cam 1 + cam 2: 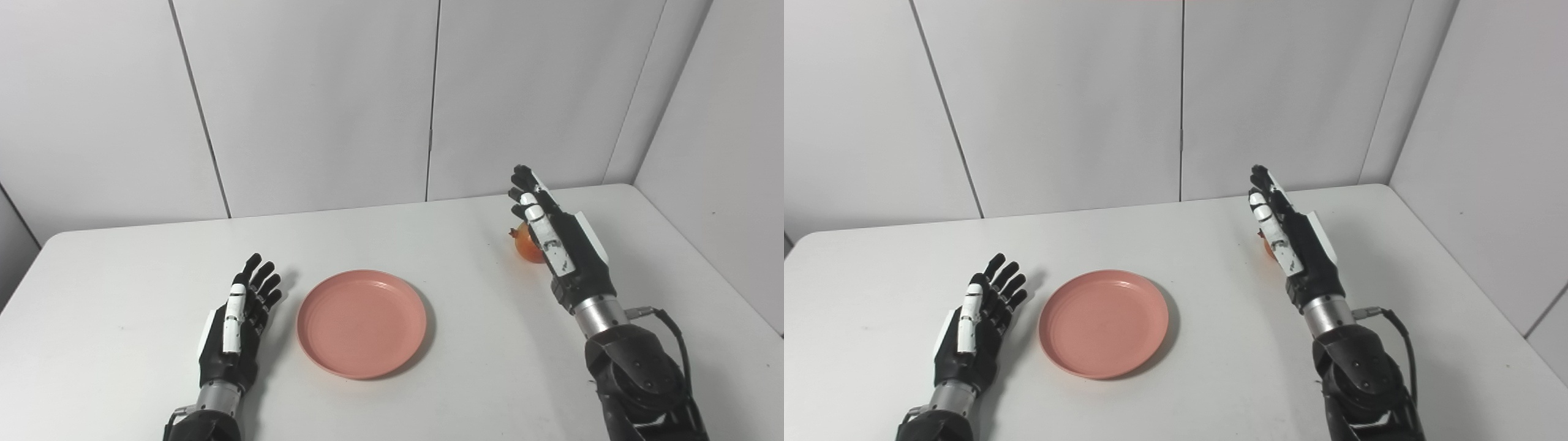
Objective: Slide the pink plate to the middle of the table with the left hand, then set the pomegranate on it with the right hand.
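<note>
The pink plate lies flat near the middle of the white table, a little towards the front. My left hand is open, fingers apart, resting just left of the plate and not touching it. The orange-red pomegranate sits on the table at the right, mostly hidden behind my right hand. My right hand is open with fingers extended, raised just right of the fruit, palm towards it. In the right eye view only a sliver of the pomegranate shows.
White wall panels stand behind the table and along its right side. A black cable runs from my right forearm. The table's right edge lies close to my right arm.
</note>
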`<state>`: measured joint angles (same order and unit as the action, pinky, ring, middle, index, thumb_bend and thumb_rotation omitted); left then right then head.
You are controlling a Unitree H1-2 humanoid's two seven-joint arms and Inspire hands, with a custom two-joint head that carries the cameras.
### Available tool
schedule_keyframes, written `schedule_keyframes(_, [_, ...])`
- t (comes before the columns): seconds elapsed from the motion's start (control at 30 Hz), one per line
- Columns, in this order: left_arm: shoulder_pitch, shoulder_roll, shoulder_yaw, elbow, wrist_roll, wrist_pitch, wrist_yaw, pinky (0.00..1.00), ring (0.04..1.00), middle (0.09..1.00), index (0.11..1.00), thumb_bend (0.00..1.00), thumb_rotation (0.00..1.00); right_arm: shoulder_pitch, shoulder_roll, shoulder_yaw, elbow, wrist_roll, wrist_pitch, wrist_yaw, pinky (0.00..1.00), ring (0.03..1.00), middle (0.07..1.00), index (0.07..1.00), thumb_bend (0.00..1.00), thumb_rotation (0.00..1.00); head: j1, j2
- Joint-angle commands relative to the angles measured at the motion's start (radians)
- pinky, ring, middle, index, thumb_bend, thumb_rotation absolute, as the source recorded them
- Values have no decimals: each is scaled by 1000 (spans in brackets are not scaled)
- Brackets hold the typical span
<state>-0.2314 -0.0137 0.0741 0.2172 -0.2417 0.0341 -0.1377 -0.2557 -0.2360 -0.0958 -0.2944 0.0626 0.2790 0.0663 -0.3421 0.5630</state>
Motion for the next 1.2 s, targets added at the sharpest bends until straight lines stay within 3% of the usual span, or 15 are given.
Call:
schedule_keyframes(0.0, [12, 7, 4, 38, -11, 12, -6, 935, 923, 927, 918, 398, 1000, -45, -41, 7, -28, -60, 15, -2, 930, 944, 945, 930, 699, 867, 1, -4])
schedule_keyframes(0.07, [12, 6, 7, 39, -15, 18, -8, 936, 924, 928, 919, 399, 1000, -52, -84, 22, -35, -138, 39, -6, 908, 932, 938, 929, 728, 888, -6, -11])
schedule_keyframes(0.23, [14, 13, 5, 43, -25, 16, -16, 939, 925, 929, 920, 394, 1000, -76, -167, 51, -27, -300, 63, -2, 844, 912, 928, 935, 822, 825, -23, -16])
schedule_keyframes(0.4, [14, 18, 7, 49, -28, 11, -23, 939, 927, 931, 920, 388, 1000, -100, -205, 50, 5, -360, 54, 1, 839, 885, 905, 925, 897, 699, -37, -22])
schedule_keyframes(0.53, [15, 19, 8, 45, -30, 17, -25, 937, 926, 930, 919, 387, 1000, -119, -250, 69, 37, -432, 58, 22, 830, 886, 902, 930, 963, 666, -39, -20])
schedule_keyframes(0.6, [16, 19, 9, 44, -31, 17, -27, 935, 926, 929, 918, 387, 1000, -131, -270, 80, 46, -462, 91, 46, 840, 909, 926, 956, 995, 654, -39, -19])
schedule_keyframes(0.9, [12, 18, 13, 47, -32, 18, -27, 937, 923, 925, 912, 389, 1000, -182, -306, 115, 102, -537, 188, 150, 834, 934, 969, 993, 1000, 593, -44, -19])
schedule_keyframes(1.17, [10, 24, 9, 54, -40, 17, -33, 944, 930, 934, 923, 385, 1000, -220, -331, 143, 221, -576, 177, 179, 801, 923, 978, 988, 1000, 550, -47, -19])
